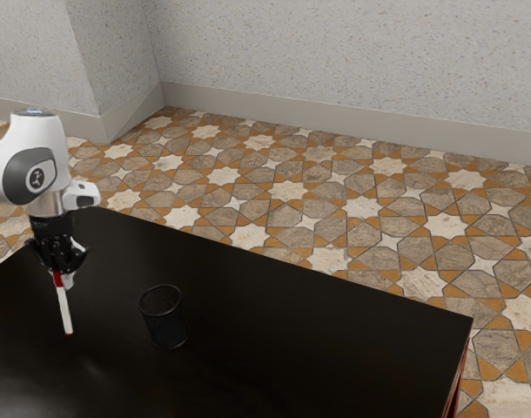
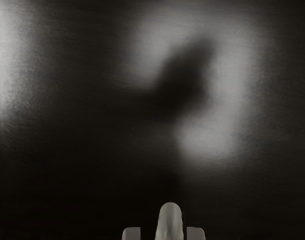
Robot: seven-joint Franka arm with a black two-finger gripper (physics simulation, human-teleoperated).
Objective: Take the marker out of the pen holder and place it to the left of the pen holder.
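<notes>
The dark table [image 1: 274, 348] carries the work, and the white arm [image 1: 35, 165] reaches over it from about ten o'clock, taking the pen holder as the centre of a clock face laid on the exterior view. The gripper [image 1: 62, 277], near ten o'clock too, looks closed around the marker's red upper part. The pen holder [image 1: 164, 318] stands upright at the centre, with the marker [image 1: 64, 309] out of it, well apart toward nine o'clock, hanging nearly upright with its lower end at or just above the table; which, I cannot tell. So the taking-out is done and the setting-down looks to be in hand. Next, I judge, the marker should be lowered gently, tilted toward lying flat if possible, then let go; released this upright, it would probably topple and might roll
</notes>
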